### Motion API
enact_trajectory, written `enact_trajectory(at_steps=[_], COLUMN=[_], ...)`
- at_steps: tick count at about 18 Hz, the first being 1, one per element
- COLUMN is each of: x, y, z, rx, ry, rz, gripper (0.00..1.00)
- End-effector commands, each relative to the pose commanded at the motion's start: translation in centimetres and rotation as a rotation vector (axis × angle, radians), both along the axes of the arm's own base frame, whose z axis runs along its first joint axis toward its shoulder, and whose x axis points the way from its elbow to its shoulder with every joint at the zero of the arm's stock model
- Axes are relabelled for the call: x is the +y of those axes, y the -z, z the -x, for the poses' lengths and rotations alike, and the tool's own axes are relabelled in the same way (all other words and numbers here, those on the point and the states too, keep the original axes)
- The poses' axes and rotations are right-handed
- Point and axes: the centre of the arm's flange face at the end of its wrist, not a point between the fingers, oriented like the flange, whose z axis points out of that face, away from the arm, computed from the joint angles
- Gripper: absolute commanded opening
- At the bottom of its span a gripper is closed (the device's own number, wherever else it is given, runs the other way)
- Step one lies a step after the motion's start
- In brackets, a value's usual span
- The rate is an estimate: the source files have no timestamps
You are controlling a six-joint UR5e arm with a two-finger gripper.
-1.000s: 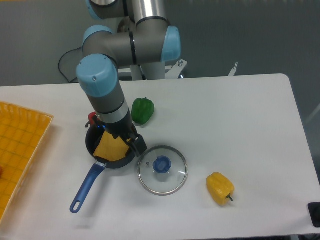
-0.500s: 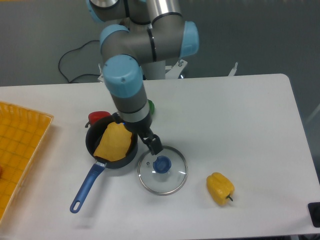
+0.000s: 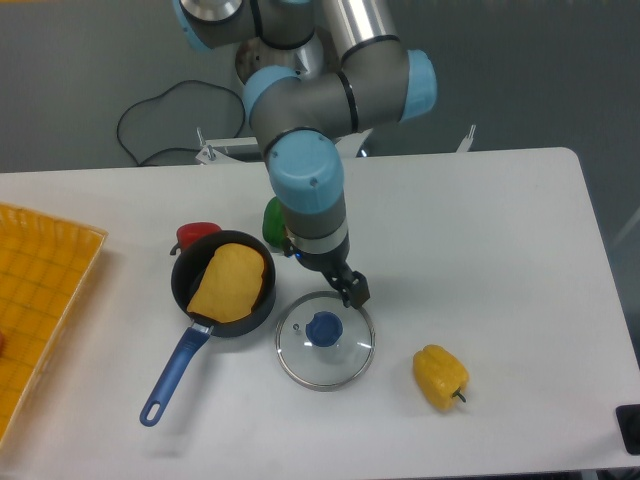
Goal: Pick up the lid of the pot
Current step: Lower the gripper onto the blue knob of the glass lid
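Observation:
The gripper [image 3: 322, 268] hangs under the arm just behind the pot lid, its fingers spread to the left and right and apparently open. Its right fingertip shows near the lid's back edge, while the inner faces of the fingers are hard to see. Clear glass with a metal rim makes up the pot lid [image 3: 325, 368], lying flat on the table. A round blue knob [image 3: 324, 329] stands at its middle, in front of the gripper and not between the fingers.
Left of the lid is a black pan [image 3: 248, 325] with a blue handle and an orange-yellow piece inside. A red object [image 3: 198, 232] and a partly hidden green pepper [image 3: 272, 224] are behind. A yellow pepper [image 3: 440, 377] lies front right; an orange container [image 3: 45, 265] stands far left.
The arm and gripper have moved right, from over the pan to just behind the lid. More of the pan and the red object shows. The lid has stayed in place.

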Motion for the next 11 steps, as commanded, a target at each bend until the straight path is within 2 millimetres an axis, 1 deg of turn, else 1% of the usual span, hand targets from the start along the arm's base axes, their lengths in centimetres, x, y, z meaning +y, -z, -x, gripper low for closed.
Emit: enact_trajectory(at_steps=[1,4,6,8,11], x=[0.3,1.1,1.7,1.8,2.0], y=[0.5,1.1,2.6,3.5,3.8], z=[-0.1,0.0,0.8,0.9,1.1], rx=[-0.01,-0.023,-0.033,-0.041,-0.047], ry=[-0.021,-0.081,-0.08,-0.082,-0.087], rz=[-0.014,-0.074,-0.063,-0.054,-0.053], gripper=[1.0,1.0,1.0,1.0,1.0])
